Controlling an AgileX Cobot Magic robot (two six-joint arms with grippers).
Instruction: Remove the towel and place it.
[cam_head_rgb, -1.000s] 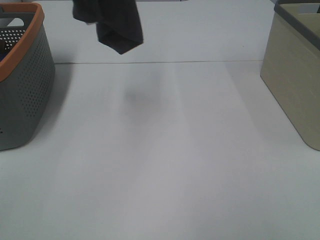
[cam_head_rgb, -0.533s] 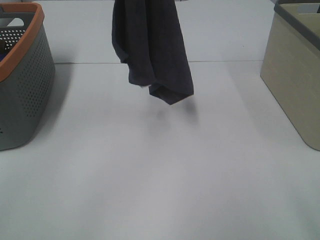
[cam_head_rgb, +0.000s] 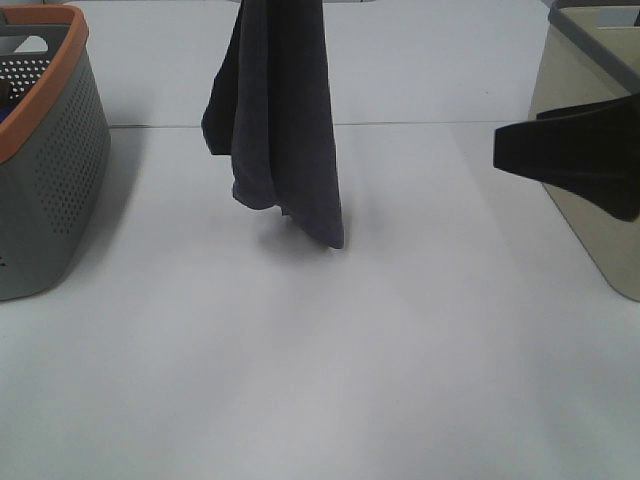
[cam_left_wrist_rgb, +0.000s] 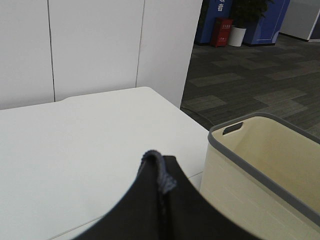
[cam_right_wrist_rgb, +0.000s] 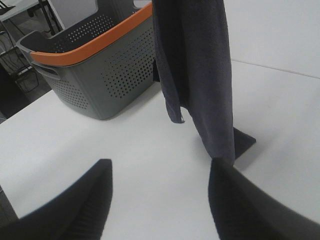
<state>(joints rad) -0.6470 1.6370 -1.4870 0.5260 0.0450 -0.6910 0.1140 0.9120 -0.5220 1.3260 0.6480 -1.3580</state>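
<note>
The dark charcoal towel (cam_head_rgb: 280, 130) hangs in a long bunched drape from above the top edge of the exterior view, over the middle of the white table (cam_head_rgb: 320, 380). Its lowest corner seems to touch the table. My left gripper (cam_left_wrist_rgb: 159, 172) is shut on the towel's stitched hem (cam_left_wrist_rgb: 161, 176); it is out of sight in the exterior view. My right gripper (cam_head_rgb: 520, 150) reaches in from the right, open and empty, apart from the towel. In the right wrist view its fingers (cam_right_wrist_rgb: 95, 195) stand wide apart, with the towel (cam_right_wrist_rgb: 200, 65) ahead of the gripper (cam_right_wrist_rgb: 160, 175).
A grey perforated basket with an orange rim (cam_head_rgb: 50, 150) stands at the left edge and shows in the right wrist view (cam_right_wrist_rgb: 100, 60). A beige bin with a grey rim (cam_head_rgb: 590, 210) stands at the right, behind my right gripper, and shows in the left wrist view (cam_left_wrist_rgb: 260, 170).
The towel has moved right from the top left and come down until its tip reaches the table. My right gripper has come into view from the right.
</note>
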